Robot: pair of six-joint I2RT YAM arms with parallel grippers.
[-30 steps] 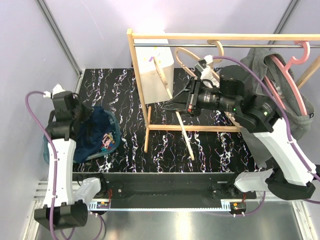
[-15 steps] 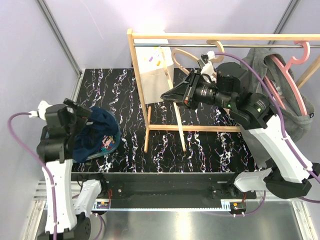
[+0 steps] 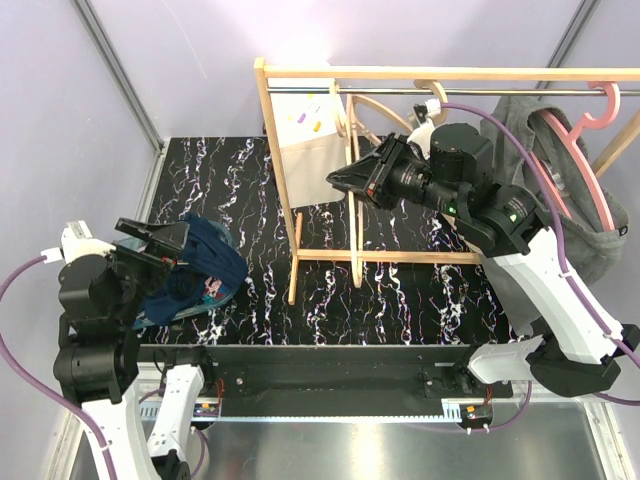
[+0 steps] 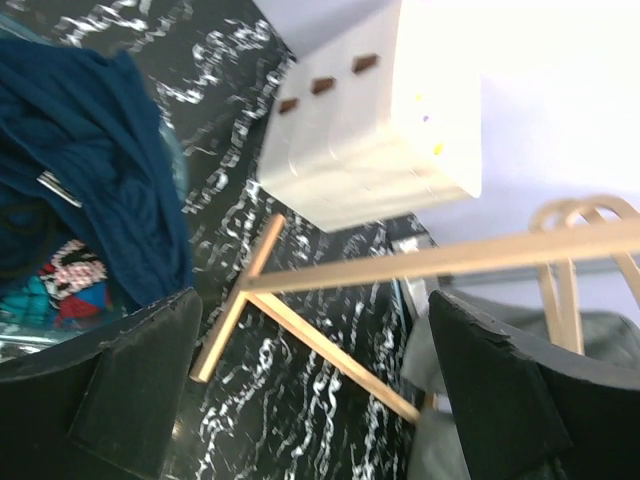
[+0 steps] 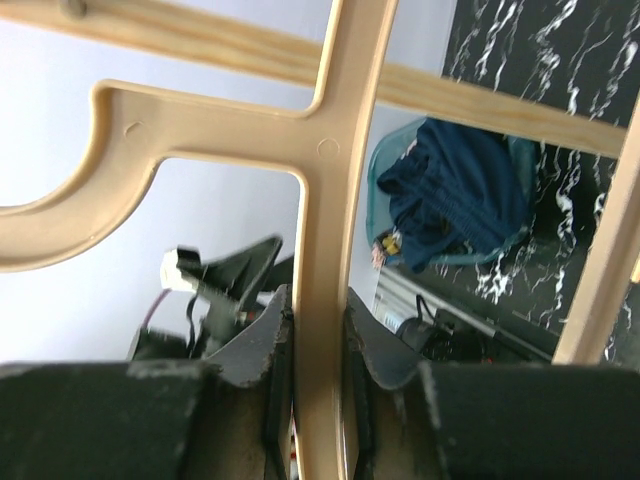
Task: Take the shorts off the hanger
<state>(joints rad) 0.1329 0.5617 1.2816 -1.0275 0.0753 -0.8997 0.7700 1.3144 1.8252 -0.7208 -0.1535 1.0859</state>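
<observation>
Right gripper (image 5: 318,330) clamping bare hanger (image 5: 325,200), left gripper (image 4: 310,385) gaping; next: hanging it back on the rail, letting go

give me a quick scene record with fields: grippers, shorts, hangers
left gripper: open, empty, beside the basket
right gripper: jaws shut on the bare beige hanger
navy shorts: in the basket
cartoon-print shorts: in the basket, partly under the navy pair
grey top: draped on the pink hanger, on the rail
left to remove: nothing
</observation>
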